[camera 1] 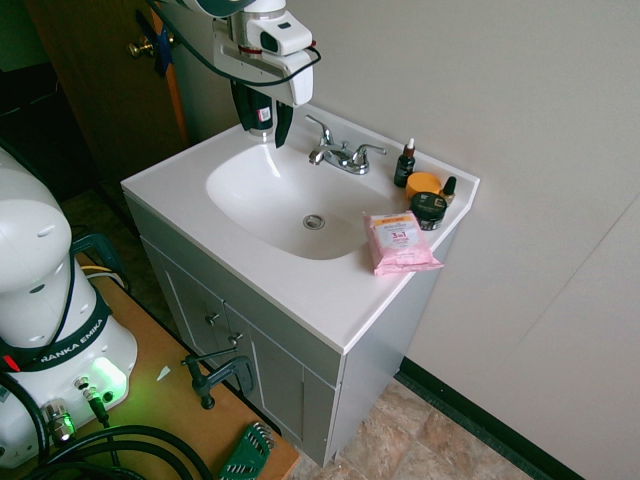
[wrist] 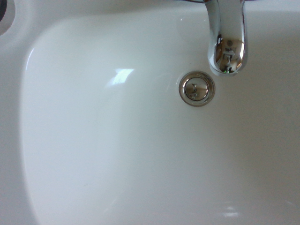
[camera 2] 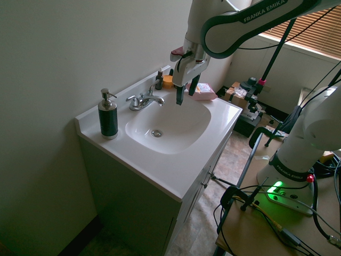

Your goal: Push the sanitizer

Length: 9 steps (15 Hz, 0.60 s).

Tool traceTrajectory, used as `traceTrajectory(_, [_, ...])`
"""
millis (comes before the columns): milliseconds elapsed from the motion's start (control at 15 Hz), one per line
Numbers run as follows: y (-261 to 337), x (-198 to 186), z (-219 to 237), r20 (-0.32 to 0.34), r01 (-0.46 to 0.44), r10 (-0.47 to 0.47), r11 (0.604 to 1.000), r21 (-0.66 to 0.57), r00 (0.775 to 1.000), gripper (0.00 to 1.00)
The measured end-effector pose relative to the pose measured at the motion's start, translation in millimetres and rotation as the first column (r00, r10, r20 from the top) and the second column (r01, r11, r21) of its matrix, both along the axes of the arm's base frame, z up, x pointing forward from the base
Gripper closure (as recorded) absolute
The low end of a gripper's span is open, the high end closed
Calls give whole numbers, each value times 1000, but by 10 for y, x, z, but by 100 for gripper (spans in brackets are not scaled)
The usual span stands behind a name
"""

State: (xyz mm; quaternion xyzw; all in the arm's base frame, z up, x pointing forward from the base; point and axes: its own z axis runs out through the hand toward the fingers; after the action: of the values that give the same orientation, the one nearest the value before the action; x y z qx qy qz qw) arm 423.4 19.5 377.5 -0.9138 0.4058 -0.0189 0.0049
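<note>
On my arm [camera 2: 250, 21] the white letters "FRANKA EMIKA" stand along a dark band, and on my base [camera 1: 60, 340] I can read only "RANKA EMIKA" on the black ring, because the first letter is hidden. The pink wipes packet [camera 1: 400, 241] on the sink counter carries the print "3 in 1"; its smaller lines are too small for me. The labels on the little bottles and jars are not readable.

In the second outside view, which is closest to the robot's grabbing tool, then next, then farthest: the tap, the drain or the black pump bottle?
From the tool, hanging over the basin:
1. Tap, on the rim by the wall.
2. Drain, at the basin's bottom; close to the tap's rank.
3. Black pump bottle, on the far corner of the counter, clearly farthest.
</note>
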Motion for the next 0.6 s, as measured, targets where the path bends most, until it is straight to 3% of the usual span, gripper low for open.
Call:
traceTrajectory(333, [8,13,34,8,-12,12,1000,7,1000,0])
traceTrajectory(600, [63,172,318,60,-26,26,1000,2,998,0])
